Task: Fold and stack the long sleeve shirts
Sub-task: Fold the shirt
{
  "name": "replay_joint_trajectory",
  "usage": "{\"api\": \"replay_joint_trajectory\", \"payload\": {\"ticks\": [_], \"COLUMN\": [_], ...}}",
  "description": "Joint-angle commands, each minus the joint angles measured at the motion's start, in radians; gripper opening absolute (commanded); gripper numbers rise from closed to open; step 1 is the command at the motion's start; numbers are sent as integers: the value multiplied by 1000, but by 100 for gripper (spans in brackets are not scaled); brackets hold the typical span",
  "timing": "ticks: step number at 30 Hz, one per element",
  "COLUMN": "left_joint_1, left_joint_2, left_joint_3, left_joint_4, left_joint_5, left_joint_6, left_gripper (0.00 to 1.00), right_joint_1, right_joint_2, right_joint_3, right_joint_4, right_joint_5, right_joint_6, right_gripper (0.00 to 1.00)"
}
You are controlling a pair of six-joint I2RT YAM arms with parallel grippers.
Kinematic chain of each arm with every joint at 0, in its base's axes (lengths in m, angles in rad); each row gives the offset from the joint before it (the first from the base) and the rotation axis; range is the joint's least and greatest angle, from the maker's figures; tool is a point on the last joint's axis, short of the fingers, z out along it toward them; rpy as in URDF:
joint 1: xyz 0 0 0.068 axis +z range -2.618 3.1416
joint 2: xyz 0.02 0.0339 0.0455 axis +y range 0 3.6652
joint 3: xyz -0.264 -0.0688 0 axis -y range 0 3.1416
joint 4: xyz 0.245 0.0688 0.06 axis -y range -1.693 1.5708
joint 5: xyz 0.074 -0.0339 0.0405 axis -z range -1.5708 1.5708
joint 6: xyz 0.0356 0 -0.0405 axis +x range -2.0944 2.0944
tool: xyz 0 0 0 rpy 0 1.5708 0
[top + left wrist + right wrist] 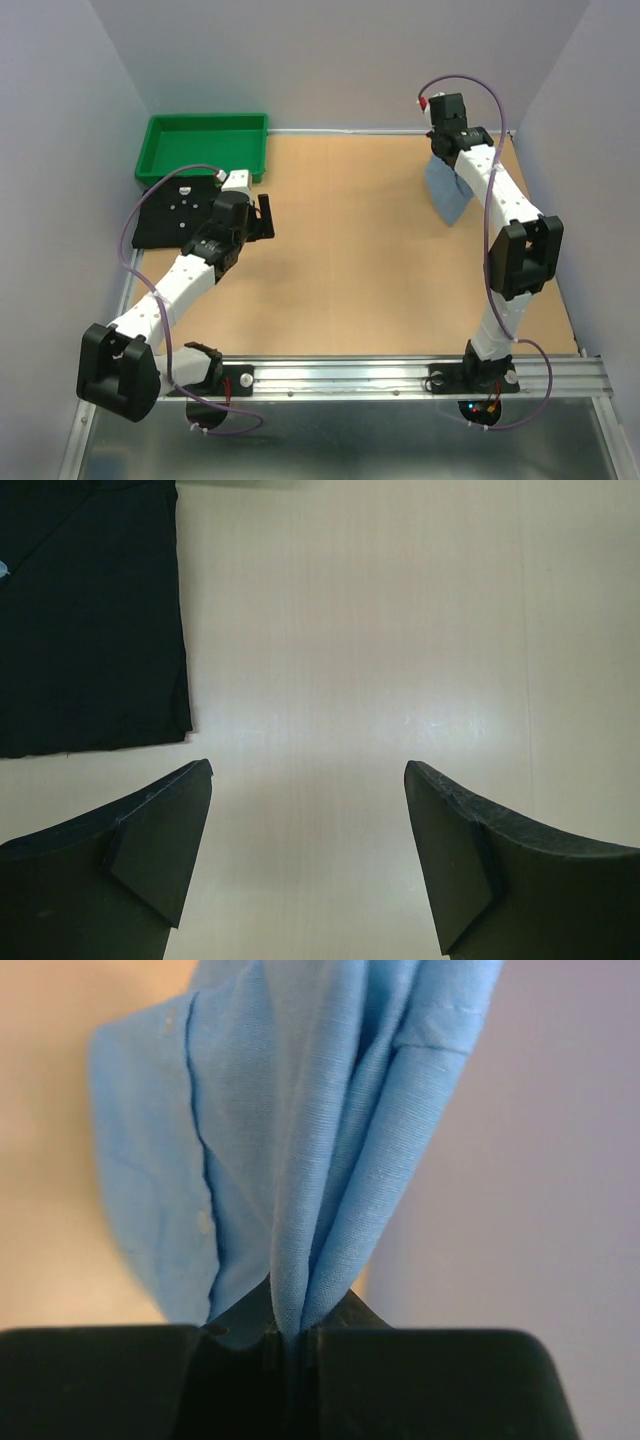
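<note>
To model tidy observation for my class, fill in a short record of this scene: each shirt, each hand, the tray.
black shirt: folded flat on table, left, near green tray
light blue shirt: unfolded, hanging bunched from right hand
left hand: open, empty, over bare table beside black shirt
right hand: shut on light blue shirt, raised far right
green tray: far-left corner
</note>
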Motion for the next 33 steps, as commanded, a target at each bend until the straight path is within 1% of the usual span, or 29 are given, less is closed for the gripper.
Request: {"api": "replay_joint_trajectory", "payload": {"ticks": [1, 2, 5, 6, 9, 12, 15, 17, 18, 22, 24, 27, 30, 31, 32, 33], "left_joint_1": [10, 11, 13, 14, 16, 19, 19, 20, 20, 20, 20, 22, 22, 22, 23, 22], "left_joint_2": [6, 10, 13, 12, 9, 4, 4, 9, 12, 25, 32, 36, 36, 36, 36, 38], "left_joint_3": [16, 17, 17, 19, 19, 16, 16, 17, 17, 28, 28, 30, 31, 31, 31, 33], "left_joint_4": [36, 35, 36, 35, 30, 30, 29, 30, 32, 30, 30, 32, 32, 32, 33, 32], "left_joint_5": [-7, -10, -12, -15, -30, -41, -42, -39, -39, -33, -33, -29, -21, -21, -21, -19], "left_joint_6": [-11, -9, -9, -9, -8, -5, -5, -3, -1, -3, -3, -1, 0, 0, 2, 2], "left_gripper": [89, 89, 89, 89, 89, 89, 89, 89, 88, 88, 88, 88, 88, 88, 88, 88], "right_joint_1": [5, 8, 23, 30, 65, 91, 166, 203, 238, 313, 339, 365, 408, 434, 447, 471], "right_joint_2": [22, 22, 53, 65, 129, 209, 244, 257, 269, 326, 353, 401, 418, 418, 413, 410], "right_joint_3": [114, 82, 31, -13, -113, -165, -225, -251, -256, -236, -192, -140, -92, -66, -51, -12], "right_joint_4": [24, 74, 90, 92, 96, 95, 93, 89, 89, 52, -9, -103, -157, -169, -195, -209], "right_joint_5": [438, 470, 478, 468, 425, 406, 354, 314, 305, 280, 235, 185, 81, 58, 31, -27], "right_joint_6": [-195, -210, -217, -207, -117, -45, 55, 87, 118, 194, 240, 331, 398, 434, 464, 496], "right_gripper": [1, 1, 1, 1, 2, 2, 2, 2, 1, 2, 2, 6, 15, 29, 35, 46]}}
